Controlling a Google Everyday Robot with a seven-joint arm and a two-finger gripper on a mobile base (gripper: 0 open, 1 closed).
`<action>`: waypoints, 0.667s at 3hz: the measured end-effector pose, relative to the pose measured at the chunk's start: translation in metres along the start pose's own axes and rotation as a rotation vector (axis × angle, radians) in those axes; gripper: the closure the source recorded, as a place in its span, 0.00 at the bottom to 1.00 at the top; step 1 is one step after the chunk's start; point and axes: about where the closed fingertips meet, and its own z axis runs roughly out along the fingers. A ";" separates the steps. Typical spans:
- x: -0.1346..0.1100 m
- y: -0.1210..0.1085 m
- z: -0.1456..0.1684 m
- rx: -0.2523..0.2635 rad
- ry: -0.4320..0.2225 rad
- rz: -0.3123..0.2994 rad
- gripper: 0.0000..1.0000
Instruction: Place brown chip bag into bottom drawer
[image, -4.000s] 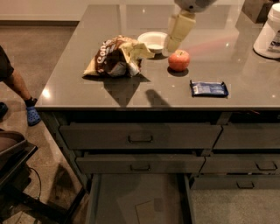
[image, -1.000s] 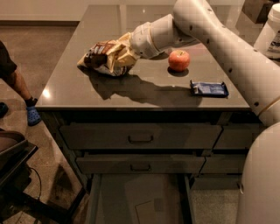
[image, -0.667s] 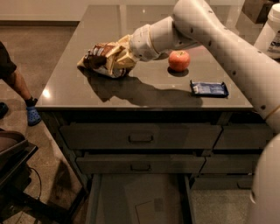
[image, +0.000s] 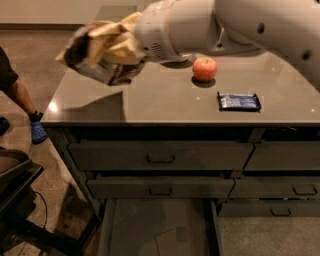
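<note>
My gripper (image: 120, 47) is shut on the brown chip bag (image: 97, 52) and holds it in the air above the left part of the grey countertop (image: 150, 97). The bag is crumpled, dark brown with cream-yellow parts, and casts a shadow on the counter below it. The white arm reaches in from the upper right. The bottom drawer (image: 157, 227) stands pulled open below the counter at the lower middle, with a flat grey floor and dark side rails.
A red apple (image: 204, 68) and a small flat blue wrapper (image: 238, 101) lie on the counter to the right. Two shut drawers with loop handles (image: 160, 159) sit above the open one. A person's leg and blue shoe (image: 36, 131) are at the left. A dark object (image: 15, 185) stands at the lower left.
The gripper has lifted the chip bag off the countertop and carried it up toward the front left. The apple and wrapper have not moved.
</note>
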 end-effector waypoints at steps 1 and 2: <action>-0.074 0.070 -0.006 0.087 -0.050 0.014 1.00; -0.086 0.100 0.003 0.123 -0.053 0.046 1.00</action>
